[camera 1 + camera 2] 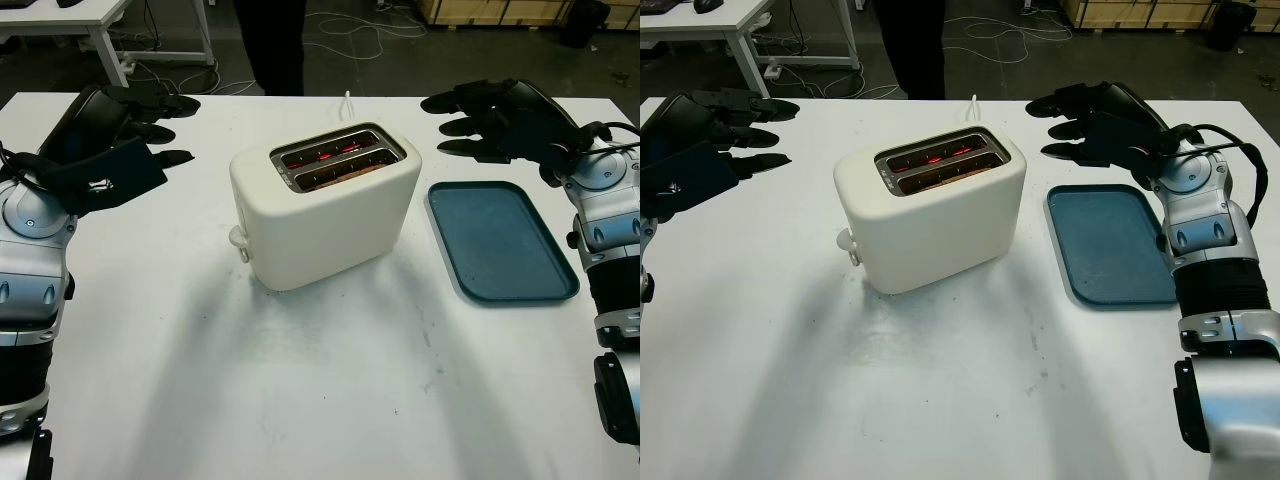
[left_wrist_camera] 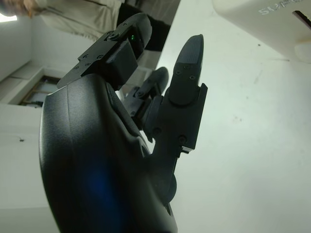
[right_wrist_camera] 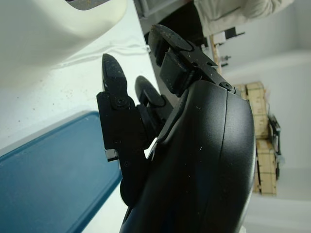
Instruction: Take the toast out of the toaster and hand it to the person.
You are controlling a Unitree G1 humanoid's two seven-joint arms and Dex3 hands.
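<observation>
Toast (image 1: 340, 172) sits deep in the slots of the cream toaster (image 1: 325, 205) at frame centre, untouched, while the left hand (image 1: 120, 140) at upper left and the right hand (image 1: 500, 120) at upper right hover open and empty, so everything remains.

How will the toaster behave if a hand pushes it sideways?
The toaster is squat and broad-based, so it probably slides on the smooth table rather than tipping. Its rounded glossy shell may be slippery. Glowing slots suggest it is hot.
</observation>
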